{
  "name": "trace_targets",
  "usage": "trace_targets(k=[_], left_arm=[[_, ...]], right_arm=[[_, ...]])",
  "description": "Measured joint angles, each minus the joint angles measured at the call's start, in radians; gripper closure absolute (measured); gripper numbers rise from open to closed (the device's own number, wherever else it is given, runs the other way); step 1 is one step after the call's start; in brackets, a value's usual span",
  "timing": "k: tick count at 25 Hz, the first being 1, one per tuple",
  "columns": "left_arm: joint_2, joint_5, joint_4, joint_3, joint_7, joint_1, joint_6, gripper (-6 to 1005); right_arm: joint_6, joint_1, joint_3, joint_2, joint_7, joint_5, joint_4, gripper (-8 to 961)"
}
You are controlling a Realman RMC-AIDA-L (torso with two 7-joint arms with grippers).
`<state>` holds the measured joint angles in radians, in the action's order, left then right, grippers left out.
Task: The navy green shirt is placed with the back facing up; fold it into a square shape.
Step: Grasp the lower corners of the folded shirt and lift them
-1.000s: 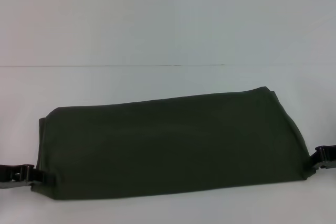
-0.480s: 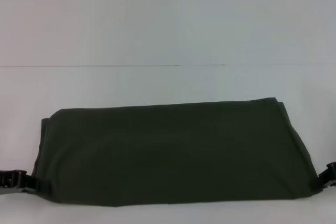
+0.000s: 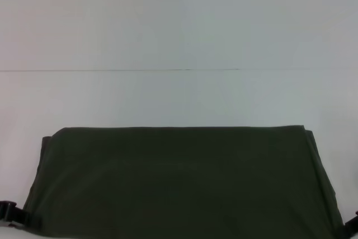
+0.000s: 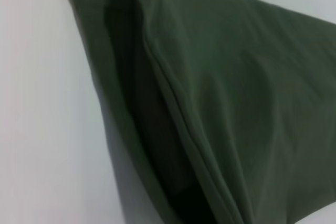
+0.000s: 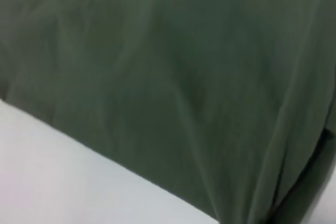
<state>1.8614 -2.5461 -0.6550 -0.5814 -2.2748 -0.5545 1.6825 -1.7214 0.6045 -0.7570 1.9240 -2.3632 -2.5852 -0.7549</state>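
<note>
The navy green shirt [image 3: 179, 180], folded into a wide band, stretches across the white table [image 3: 179, 37] between both grippers. The left gripper [image 3: 12, 214] sits at its near left corner, the right gripper [image 3: 352, 225] at its near right corner; neither grip can be made out.

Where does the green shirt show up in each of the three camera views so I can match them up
Head view: the navy green shirt lies as a wide folded band across the lower half, on the white table.
Left wrist view: it fills the centre and one side, its layered folded edge running diagonally.
Right wrist view: it fills most of the picture.
Shared landmark: the white table beside the cloth.
</note>
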Motion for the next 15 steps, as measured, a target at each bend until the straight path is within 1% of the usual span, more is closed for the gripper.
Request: trace_targets(k=[9, 15], left_arm=[[-0.014, -0.062, 0.0, 0.0, 0.006, -0.017, 0.101, 940], [-0.016, -0.076, 0.0, 0.0, 0.009, -0.02, 0.122, 940]], right_arm=[[-0.037, -0.018, -0.072, 0.007, 0.032, -0.002, 0.0, 944], [-0.041, -0.021, -0.08, 0.011, 0.042, -0.003, 0.0, 944]])
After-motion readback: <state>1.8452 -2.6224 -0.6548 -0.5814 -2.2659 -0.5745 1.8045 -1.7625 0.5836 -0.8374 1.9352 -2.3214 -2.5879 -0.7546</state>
